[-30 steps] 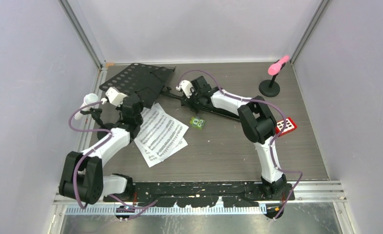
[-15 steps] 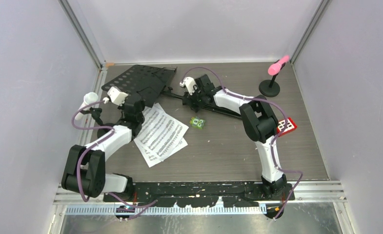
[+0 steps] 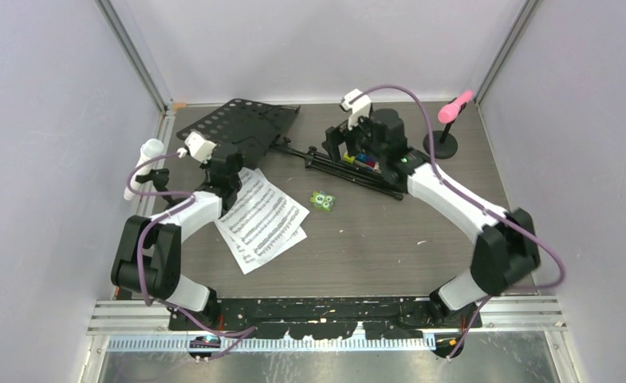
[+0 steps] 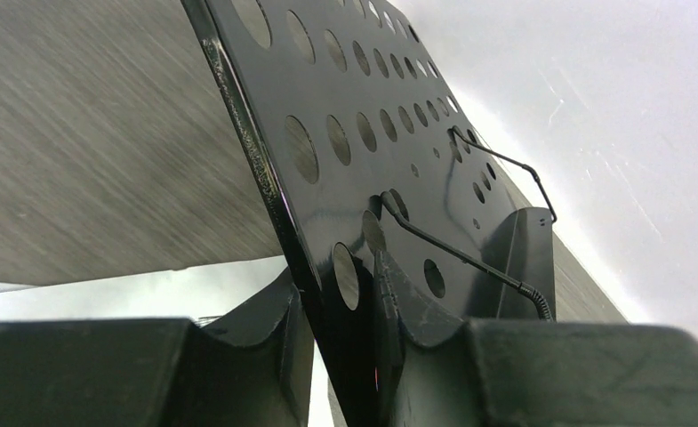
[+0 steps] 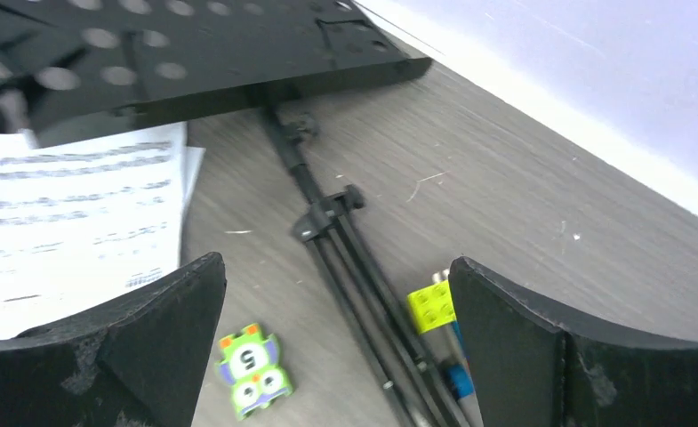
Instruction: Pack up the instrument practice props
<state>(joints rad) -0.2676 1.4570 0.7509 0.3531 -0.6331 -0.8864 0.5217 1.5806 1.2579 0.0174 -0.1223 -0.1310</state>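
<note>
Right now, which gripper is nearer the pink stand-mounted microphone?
Right. The right gripper hangs left of the pink microphone; the left gripper clamps the black perforated desk, farther left.

Green number-5 block [image 3: 322,200] on grey wood-grain table [image 3: 373,255] — yellow block [image 5: 431,305], blue block [image 5: 459,381] near it, pale walls [image 3: 293,48]

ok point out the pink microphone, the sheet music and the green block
pink microphone [image 3: 456,104], top view, middle of its pink body
sheet music [image 3: 263,217], top view, middle of the top page
green block [image 5: 254,369], right wrist view, its printed top
</note>
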